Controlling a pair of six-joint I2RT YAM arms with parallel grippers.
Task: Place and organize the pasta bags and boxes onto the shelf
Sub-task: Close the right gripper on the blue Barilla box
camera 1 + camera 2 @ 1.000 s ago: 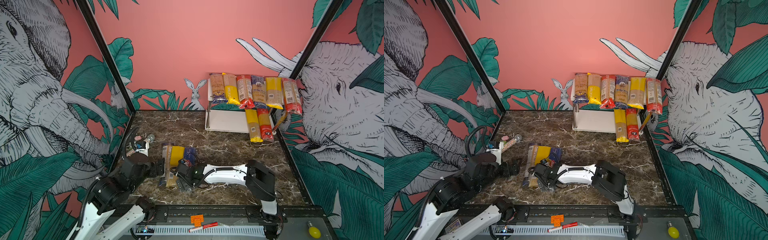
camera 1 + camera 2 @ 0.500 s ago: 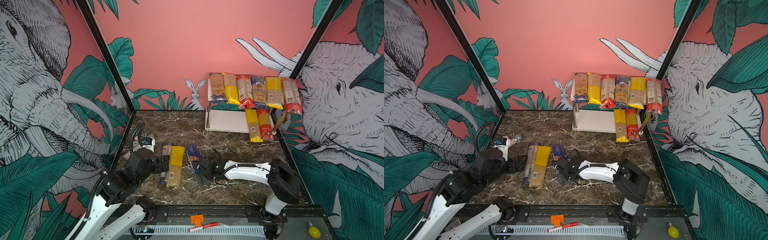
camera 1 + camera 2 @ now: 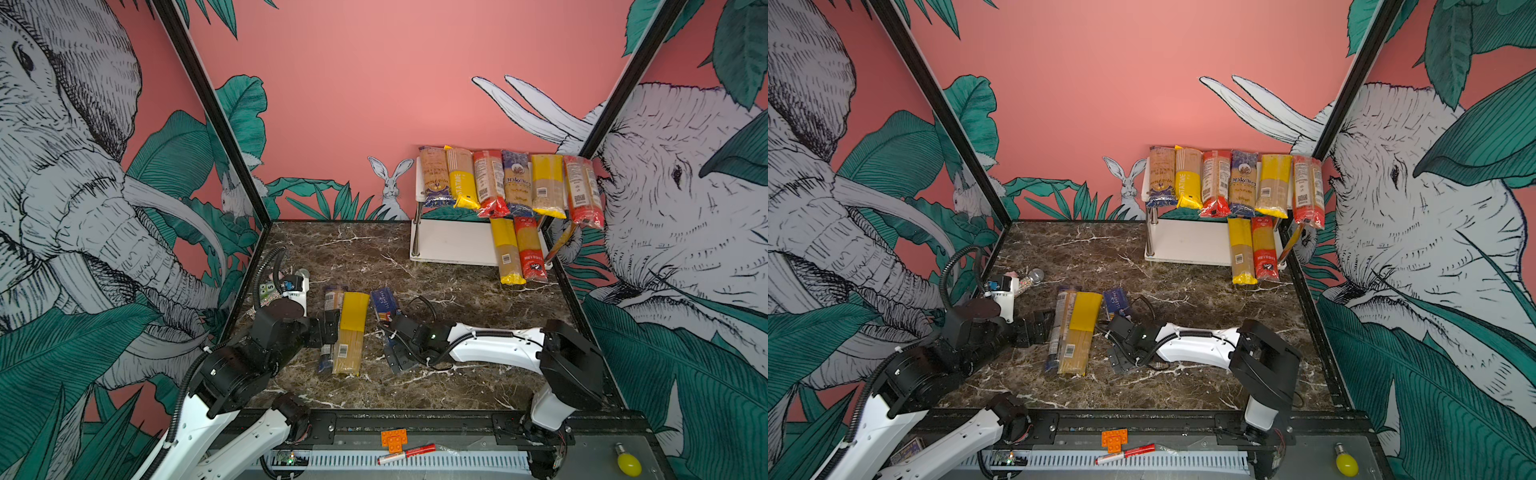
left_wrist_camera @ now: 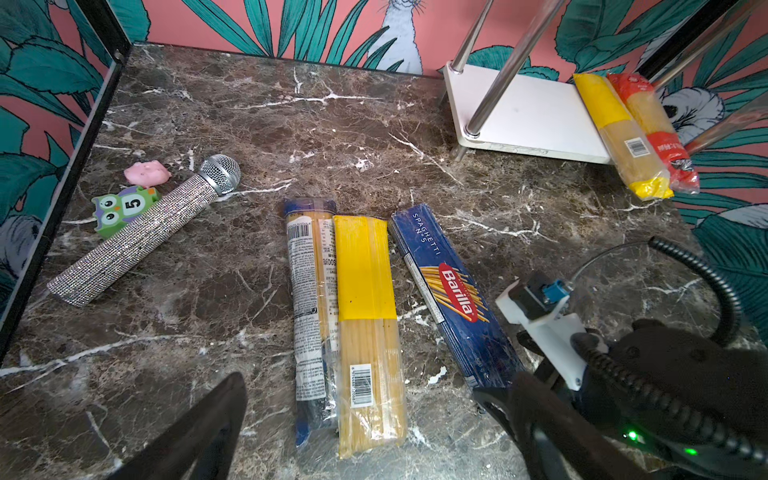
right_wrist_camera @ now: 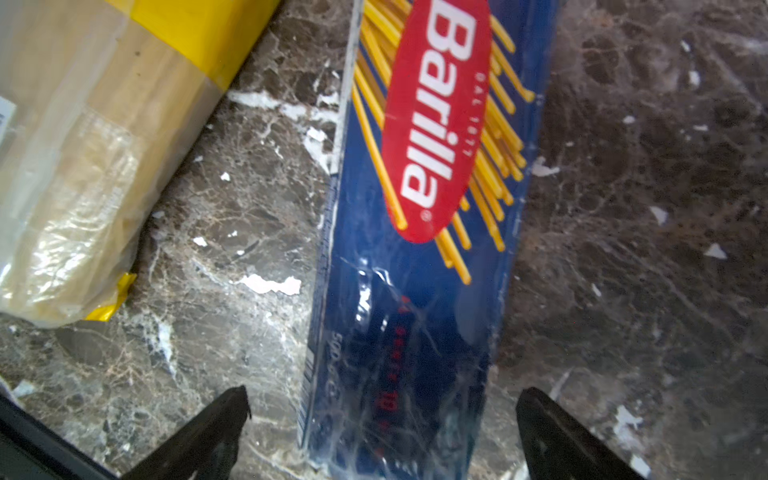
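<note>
Six bags (image 3: 515, 183) lie atop the shelf (image 3: 453, 243), two on its lower board, three packs (image 3: 351, 328) on the table (image 3: 457, 299) in front.

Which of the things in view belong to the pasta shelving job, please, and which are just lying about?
Job: shelf; six packs on top; two packs on lower board; blue-ended bag; yellow bag; Barilla box.
Lying about: glittery microphone; owl toy; pink toy; orange brick; marker pen; yellow bulb.
</note>
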